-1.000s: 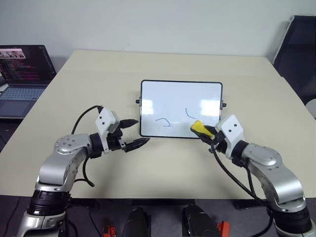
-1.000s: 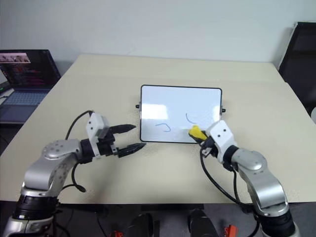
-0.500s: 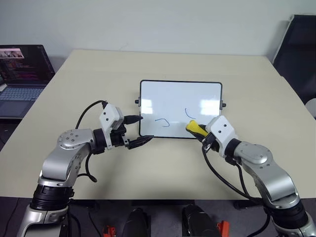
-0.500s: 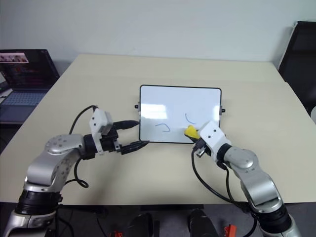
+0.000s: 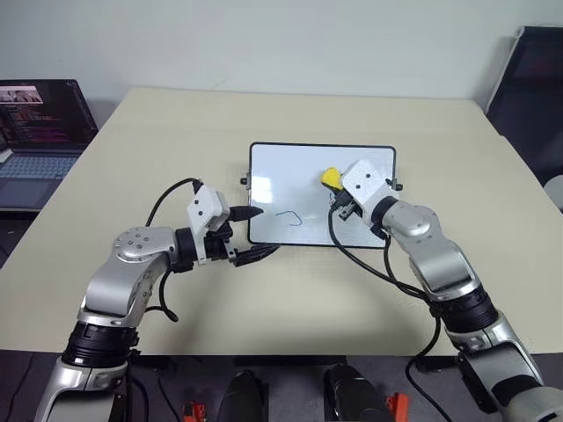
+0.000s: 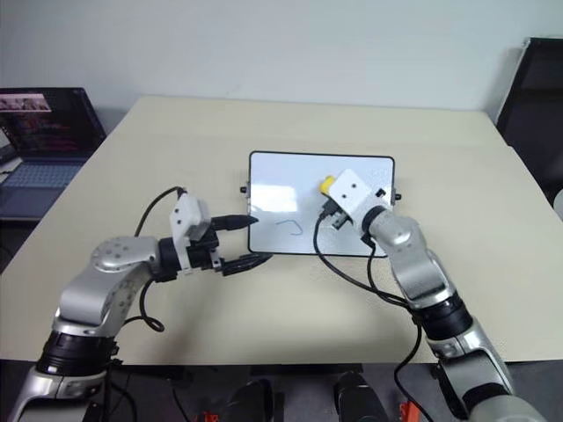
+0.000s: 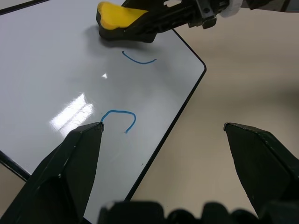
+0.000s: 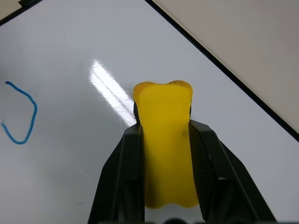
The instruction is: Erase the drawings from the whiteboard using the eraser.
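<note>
Yellow eraser (image 8: 166, 154) pinched in right gripper (image 5: 334, 186) fingers, over whiteboard (image 5: 281, 171) at worktop (image 5: 176, 132) centre. Blue drawings (image 7: 119, 119) remaining. Left gripper (image 5: 249, 233) fingers spread, empty, astride board's near-left corner.

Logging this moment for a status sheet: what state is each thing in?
whiteboard: flat on the table, two blue strokes on it.
drawings: unerased.
eraser: squeezed in the right gripper, over the board.
right gripper: shut on the eraser.
left gripper: open, straddling the board's near-left corner.
laptop: open, screen lit.
</note>
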